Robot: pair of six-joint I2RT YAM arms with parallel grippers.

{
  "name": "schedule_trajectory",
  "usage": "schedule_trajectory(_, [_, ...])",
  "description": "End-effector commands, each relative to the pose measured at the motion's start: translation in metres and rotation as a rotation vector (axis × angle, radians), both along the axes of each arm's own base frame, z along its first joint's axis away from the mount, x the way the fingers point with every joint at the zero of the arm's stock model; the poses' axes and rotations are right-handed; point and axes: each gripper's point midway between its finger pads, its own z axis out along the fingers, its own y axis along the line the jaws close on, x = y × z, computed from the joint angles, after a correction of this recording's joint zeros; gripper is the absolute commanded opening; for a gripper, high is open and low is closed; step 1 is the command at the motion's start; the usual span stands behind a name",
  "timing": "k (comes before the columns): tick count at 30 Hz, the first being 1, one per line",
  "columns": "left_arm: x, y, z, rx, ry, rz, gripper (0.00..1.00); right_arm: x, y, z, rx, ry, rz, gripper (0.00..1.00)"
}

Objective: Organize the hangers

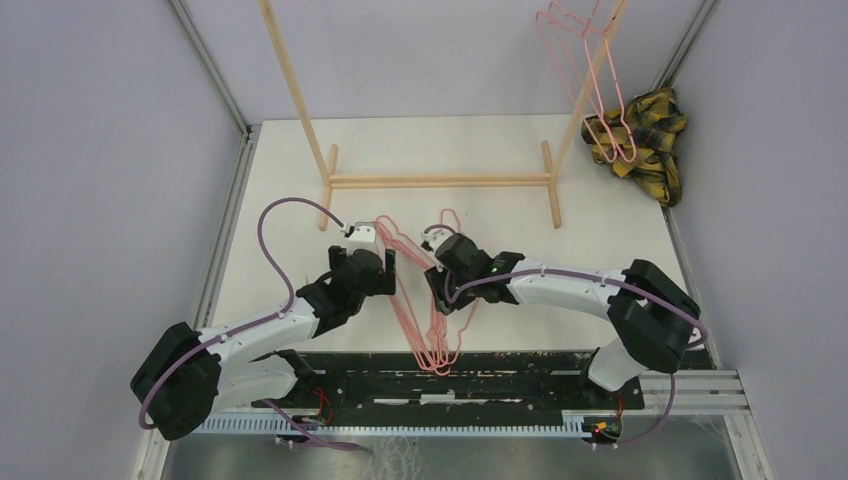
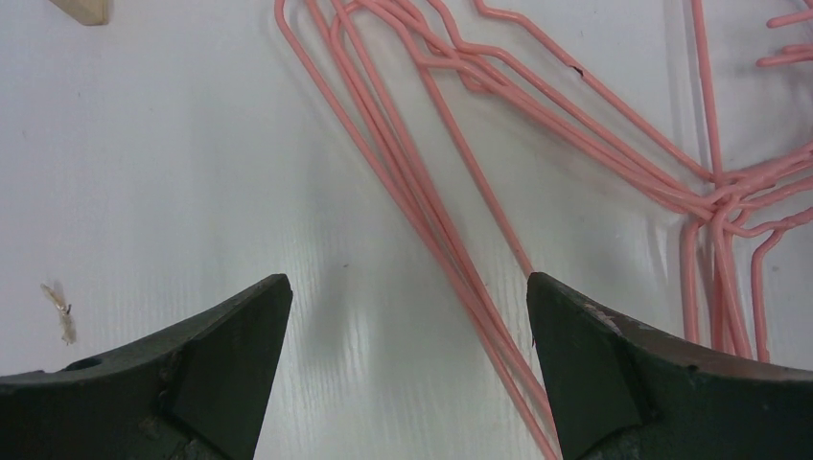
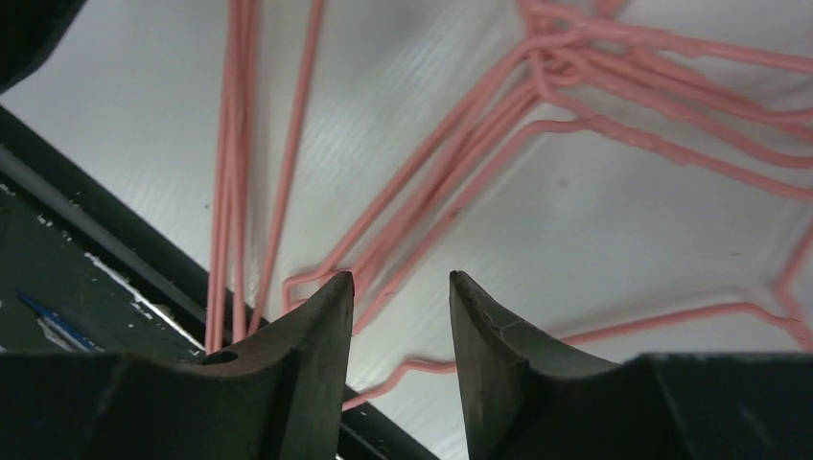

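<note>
**Floor pile sits between the arms, right gripper nearer a wire**

The loose pile of thin pink wire hangers (image 1: pixel 432 345) lies on the white table (image 1: pixel 600 250). Its long axis runs 6 to 12 o'clock from the black base rail (image 1: pixel 520 365). At its 3 o'clock, the right gripper (image 3: pixel 401 278) stands narrow, a wire seemingly in the gap, unpinched. At 9 o'clock the left gripper (image 2: pixel 407 287) gapes wide. More hangers hang on the light wooden rack (image 1: pixel 440 182) at 1 o'clock.
</note>
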Motion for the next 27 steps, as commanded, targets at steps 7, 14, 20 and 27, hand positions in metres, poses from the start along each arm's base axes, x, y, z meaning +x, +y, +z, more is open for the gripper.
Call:
schedule_trajectory(7, [0.000, 0.006, 0.005, -0.052, -0.039, 0.059, 0.99, 0.004, 0.054, -0.013, 0.076, 0.024, -0.005, 0.45])
schedule_trajectory(14, [-0.004, 0.011, 0.010, -0.084, -0.066, 0.067, 0.99, 0.005, 0.043, -0.016, 0.043, 0.006, -0.037, 0.41])
schedule_trajectory(20, [-0.005, 0.010, 0.005, -0.076, -0.053, 0.065, 0.99, 0.002, 0.041, -0.018, 0.033, 0.014, -0.027, 0.20])
schedule_trajectory(27, [-0.005, 0.011, 0.012, -0.086, -0.063, 0.071, 0.99, 0.006, 0.037, 0.016, 0.055, -0.037, -0.039, 0.01])
